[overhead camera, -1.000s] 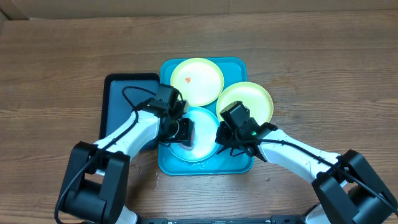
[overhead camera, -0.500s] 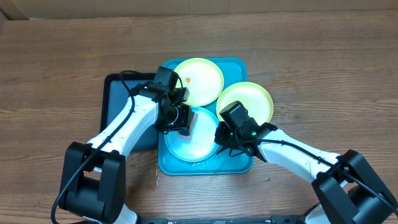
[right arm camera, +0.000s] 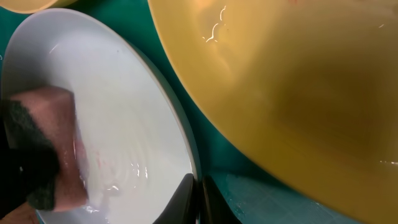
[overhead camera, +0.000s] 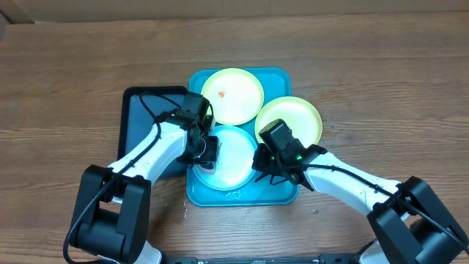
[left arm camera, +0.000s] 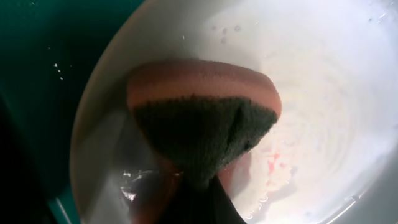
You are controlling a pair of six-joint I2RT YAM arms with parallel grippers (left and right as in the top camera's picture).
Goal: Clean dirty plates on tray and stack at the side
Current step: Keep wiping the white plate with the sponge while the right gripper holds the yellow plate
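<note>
Sponge (left arm camera: 205, 106) nearest you: pink-orange with a dark green scouring face. It is pinched in your left end effector (overhead camera: 207, 152), whose fingers are closed on it and press it onto the left part of the light blue plate (overhead camera: 236, 158). The left wrist view shows a wet sheen on that plate and a faint red smear (left arm camera: 273, 165) just beside the sponge.

Your right end effector (right arm camera: 199, 198) is at the same plate's right edge. Its two fingers are drawn almost together, with the plate's rim clamped between them.

The blue plate lies in the near half of the teal tray (overhead camera: 282, 192), which rests on the wooden counter (overhead camera: 381, 88).

Farther back and to the right is a yellow-green plate (overhead camera: 293, 117). It sits close beside the blue one, and its outer edge hangs over the tray's right rim.

At the far end of the tray lies the second yellow-green plate (overhead camera: 234, 99), with a small red-orange spot (overhead camera: 221, 94) on its left half.

A dark navy tray (overhead camera: 143, 121) sits against the teal tray's left side, partly under your left arm.
</note>
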